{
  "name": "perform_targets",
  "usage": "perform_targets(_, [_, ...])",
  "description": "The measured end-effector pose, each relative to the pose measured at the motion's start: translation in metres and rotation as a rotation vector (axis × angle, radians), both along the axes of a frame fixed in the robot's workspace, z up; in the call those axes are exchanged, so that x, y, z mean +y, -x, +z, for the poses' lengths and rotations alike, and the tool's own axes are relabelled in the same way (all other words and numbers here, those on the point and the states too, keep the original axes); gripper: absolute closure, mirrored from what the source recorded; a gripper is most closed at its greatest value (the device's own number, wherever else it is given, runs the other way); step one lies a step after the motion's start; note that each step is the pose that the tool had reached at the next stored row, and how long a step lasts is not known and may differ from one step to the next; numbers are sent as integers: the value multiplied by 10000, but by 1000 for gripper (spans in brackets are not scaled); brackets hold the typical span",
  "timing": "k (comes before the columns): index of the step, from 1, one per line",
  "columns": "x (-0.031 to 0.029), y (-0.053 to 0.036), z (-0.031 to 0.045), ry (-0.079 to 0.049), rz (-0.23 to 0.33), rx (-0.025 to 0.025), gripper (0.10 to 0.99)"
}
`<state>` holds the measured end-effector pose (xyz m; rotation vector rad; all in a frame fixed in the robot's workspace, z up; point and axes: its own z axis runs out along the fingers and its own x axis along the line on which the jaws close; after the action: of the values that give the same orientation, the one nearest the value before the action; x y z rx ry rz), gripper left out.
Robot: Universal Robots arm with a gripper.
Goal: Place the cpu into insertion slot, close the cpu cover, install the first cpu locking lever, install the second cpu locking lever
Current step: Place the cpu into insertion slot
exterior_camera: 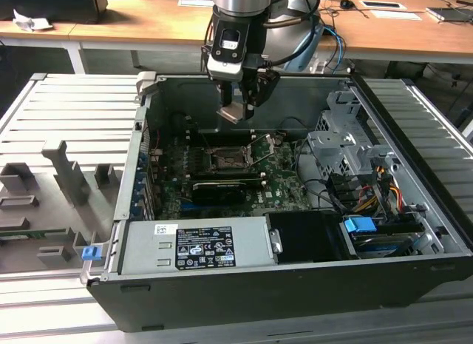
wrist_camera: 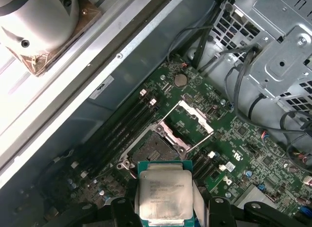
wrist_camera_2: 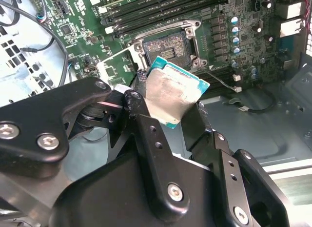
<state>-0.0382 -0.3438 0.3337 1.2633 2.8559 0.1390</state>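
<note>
**Exterior view.** Gripper (exterior_camera: 238,112) hangs inside the open computer case (exterior_camera: 295,303), above the green circuit board (exterior_camera: 284,185). Its fingers are clamped on the cpu (exterior_camera: 233,112), which is held tilted and clear of the board. The insertion slot (exterior_camera: 225,160) lies below the cpu, toward the board's far edge, uncovered. The cpu cover (exterior_camera: 262,147) is swung up on the slot's side toward the exterior view's right.

**Second wrist view.** Two black fingers (wrist_camera_2: 142,120) pinch the cpu (wrist_camera_2: 173,90) by opposite edges. Its silvery face and teal rim are showing. The insertion slot (wrist_camera_2: 168,50) sits beyond it with its dark centre exposed, not touching the cpu. The cpu cover (wrist_camera_2: 116,65) stands open just beside the slot.

**First wrist view.** The cpu (wrist_camera: 163,195) is gripped between the fingers (wrist_camera: 120,207), flat face toward the camera. The insertion slot (wrist_camera: 152,150) is near the cpu's edge and empty. The cpu cover (wrist_camera: 194,120) is folded back from the slot, on the side toward the metal drive cage (wrist_camera: 282,66).
</note>
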Motion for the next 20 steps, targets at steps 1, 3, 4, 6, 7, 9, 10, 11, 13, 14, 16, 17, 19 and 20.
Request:
perform_targets(1, [0,0,-5,2,-225,1,557])
perform_targets(3, [0,0,-14,3,-616,1,557])
perform_targets(4, [0,2,-17,2,-712,1,557])
perform_targets(6, [0,9,-24,2,-848,1,557])
perform_targets(7, [0,11,-31,2,-902,1,557])
perform_targets(9, [0,11,-40,2,-911,1,557])
perform_targets(10, [0,11,-45,2,-912,1,557])
perform_targets(11, [0,11,-51,2,-912,1,557])
perform_targets(13, [0,11,-57,4,-912,2,557])
perform_targets(14, [-1,12,-60,3,-912,2,557])
perform_targets(16, [0,11,-66,2,-912,0,557])
perform_targets(17, [0,11,-69,2,-912,1,557])
perform_targets(19, [0,11,-78,2,-912,1,557])
perform_targets(20, [0,11,-84,2,-912,1,557])
